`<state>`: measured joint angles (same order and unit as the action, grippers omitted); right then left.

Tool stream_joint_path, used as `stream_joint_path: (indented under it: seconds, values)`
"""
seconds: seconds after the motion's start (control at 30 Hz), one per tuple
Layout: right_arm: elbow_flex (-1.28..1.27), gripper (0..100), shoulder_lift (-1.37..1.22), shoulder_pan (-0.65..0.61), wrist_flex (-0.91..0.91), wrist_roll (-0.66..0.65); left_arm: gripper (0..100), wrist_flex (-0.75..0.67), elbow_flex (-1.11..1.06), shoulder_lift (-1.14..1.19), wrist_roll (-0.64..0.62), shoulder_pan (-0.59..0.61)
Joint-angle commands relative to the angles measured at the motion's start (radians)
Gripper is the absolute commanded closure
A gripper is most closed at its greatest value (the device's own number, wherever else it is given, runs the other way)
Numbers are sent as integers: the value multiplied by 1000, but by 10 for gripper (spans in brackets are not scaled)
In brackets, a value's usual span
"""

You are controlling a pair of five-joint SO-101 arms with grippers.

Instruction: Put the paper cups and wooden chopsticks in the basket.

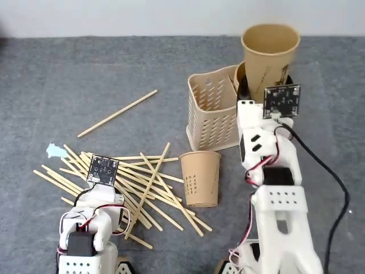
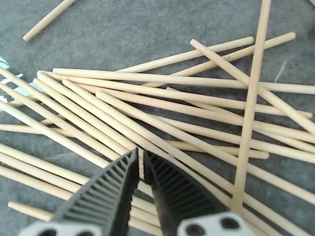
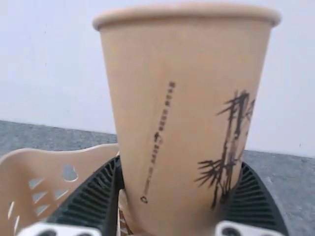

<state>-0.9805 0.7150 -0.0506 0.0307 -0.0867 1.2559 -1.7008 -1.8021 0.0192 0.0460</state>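
In the high view, the right gripper [image 1: 265,84] is clamped on the lower part of a tall tan paper cup with a dark bamboo print [image 1: 270,48] and holds it upright. A beige perforated plastic basket [image 1: 211,114] stands just beside and below this gripper. The rim of a second tan paper cup [image 1: 240,73] shows right against the held one at the basket's corner. I cannot tell whether it sits inside the basket.

A third tan paper cup [image 1: 201,178] rests on the grey cloth-covered table [image 1: 85,74], between the two arms and behind the right gripper. The left arm [image 1: 91,228] hangs over a loose heap of pale wooden chopsticks [image 1: 142,180]. A lone chopstick [image 1: 117,113] lies well ahead of it, apart from the heap. A small light blue scrap [image 1: 56,150] lies just beside the heap.

In the left wrist view, the left gripper [image 2: 140,164] has its black ribbed fingers [image 2: 115,187] drawn almost together, leaving a narrow slit and grasping nothing. The criss-crossed chopsticks lie right under and ahead of its tips. I cannot tell whether the tips touch them.

In the right wrist view, the printed cup sits between the right gripper's fingers, both pressed against its sides. The basket's rim and slotted wall lie below the gripper, off to one side.
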Motion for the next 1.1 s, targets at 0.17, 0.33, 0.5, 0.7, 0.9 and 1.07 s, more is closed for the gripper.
stream_joint_path:
  seconds: [0.17,0.33,0.5,0.7,0.9,1.07]
  values:
    - [58,790,-120,10,-137,8,986,3,18,-15,-8,-6]
    - [106,790,-133,12,-127,48,986,3,18,-15,-8,-6]
    - [193,790,-140,5,-39,74,986,3,18,-15,-8,-6]
    - [265,790,-252,12,-25,74,986,3,18,-15,-8,-6]
    - [270,754,-300,12,-21,74,986,3,18,-15,-8,-6]
    - [273,628,-298,24,39,72,986,3,18,-15,-8,-6]
